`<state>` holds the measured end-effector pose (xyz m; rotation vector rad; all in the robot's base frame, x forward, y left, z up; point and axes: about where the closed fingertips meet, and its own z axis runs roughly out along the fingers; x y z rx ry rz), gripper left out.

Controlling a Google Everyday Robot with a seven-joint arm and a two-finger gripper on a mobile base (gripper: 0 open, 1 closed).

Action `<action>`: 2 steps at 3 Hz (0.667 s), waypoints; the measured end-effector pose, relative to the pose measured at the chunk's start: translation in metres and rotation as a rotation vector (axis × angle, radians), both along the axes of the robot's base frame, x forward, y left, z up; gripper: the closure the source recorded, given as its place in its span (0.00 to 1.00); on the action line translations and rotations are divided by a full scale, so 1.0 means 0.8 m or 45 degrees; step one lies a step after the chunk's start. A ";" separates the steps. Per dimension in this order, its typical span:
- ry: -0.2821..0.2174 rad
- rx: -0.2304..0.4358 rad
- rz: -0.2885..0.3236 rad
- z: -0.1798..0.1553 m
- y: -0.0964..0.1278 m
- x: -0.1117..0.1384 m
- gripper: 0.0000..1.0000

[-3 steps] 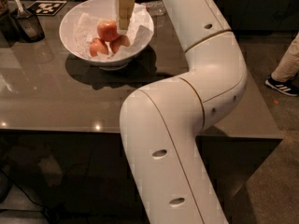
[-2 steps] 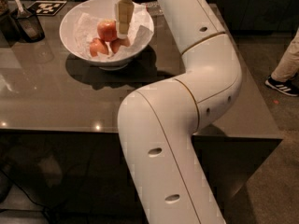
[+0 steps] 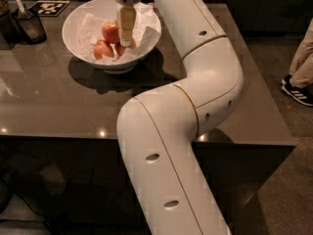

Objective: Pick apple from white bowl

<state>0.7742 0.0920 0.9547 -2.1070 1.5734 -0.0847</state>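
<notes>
The white bowl (image 3: 78,21) stands on the dark table at the far left, lined with crumpled white paper. The glossy red apple (image 3: 110,32) lies in it near the middle. Two smaller, duller fruits lie in front of it, one at the left (image 3: 102,50) and one partly hidden behind the gripper (image 3: 120,49). My gripper (image 3: 126,42) hangs from the white arm down into the bowl, just right of the apple and close beside it. I cannot tell if it touches the apple.
A small dark cup with a utensil (image 3: 30,26) stands left of the bowl, with a black-and-white marker tag (image 3: 48,7) behind it. My white arm (image 3: 195,82) crosses the table's right half. A person's shoes (image 3: 298,89) are on the floor at the right.
The gripper has come lower into the bowl and now sits beside the apple. The fruits and the bowl have not moved.
</notes>
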 end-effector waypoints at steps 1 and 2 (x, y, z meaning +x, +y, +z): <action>0.020 -0.008 0.031 -0.014 0.013 0.001 0.00; 0.031 -0.025 0.042 -0.023 0.015 0.001 0.00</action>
